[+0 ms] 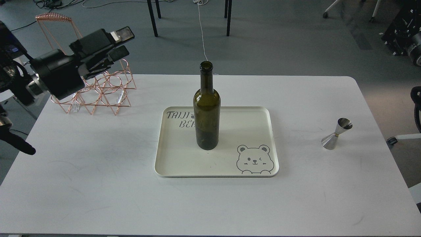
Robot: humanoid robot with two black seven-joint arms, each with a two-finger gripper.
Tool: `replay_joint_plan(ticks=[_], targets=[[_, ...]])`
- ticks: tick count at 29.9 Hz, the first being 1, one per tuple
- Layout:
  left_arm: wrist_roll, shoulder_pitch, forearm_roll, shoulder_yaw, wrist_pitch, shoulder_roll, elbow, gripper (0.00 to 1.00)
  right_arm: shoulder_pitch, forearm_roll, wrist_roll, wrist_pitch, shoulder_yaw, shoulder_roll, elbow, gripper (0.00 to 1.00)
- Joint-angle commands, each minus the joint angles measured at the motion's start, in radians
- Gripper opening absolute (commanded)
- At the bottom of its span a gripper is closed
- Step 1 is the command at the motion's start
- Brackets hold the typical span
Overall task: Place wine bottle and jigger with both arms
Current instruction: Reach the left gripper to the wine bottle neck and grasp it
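The wine bottle (206,115) is dark olive-green and stands upright on the left half of a cream tray (273,144) in the middle of the table. The jigger (336,134) is small and steel, and stands on the bare table far to the right of the tray. My left gripper (121,42) is open and empty. It hangs in the air over the copper rack, well left of and above the bottle. Only dark parts of my right arm (415,54) show at the right edge. Its gripper is at the top right corner.
A copper wire bottle rack (98,89) stands at the table's back left, partly behind my left arm. The tray bears a bear drawing (255,159) at its front right. Chair and table legs and cables are on the floor beyond the table.
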Motion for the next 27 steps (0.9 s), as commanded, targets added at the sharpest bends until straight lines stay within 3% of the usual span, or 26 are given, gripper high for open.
replay_joint_plan(ticks=[1, 8, 11, 19, 27], targets=[[0.002, -0.002, 0.234, -0.001, 0.017, -0.053, -0.003, 0.98, 0.001, 0.119, 0.000, 0.065, 0.007, 0.042, -0.062, 0.97], [0.006, -0.021, 0.659, 0.005, 0.022, -0.177, -0.018, 0.98, 0.001, 0.235, 0.000, 0.133, 0.008, 0.139, -0.178, 0.97], [0.066, -0.020, 0.804, 0.007, 0.017, -0.252, -0.018, 0.98, 0.004, 0.235, 0.000, 0.142, 0.007, 0.139, -0.178, 0.97], [0.202, -0.020, 0.809, 0.023, -0.024, -0.335, -0.012, 0.98, 0.006, 0.233, 0.000, 0.147, 0.001, 0.125, -0.180, 0.97], [0.219, -0.026, 0.830, 0.020, -0.020, -0.445, 0.035, 0.97, 0.006, 0.233, 0.000, 0.145, 0.001, 0.125, -0.181, 0.97]])
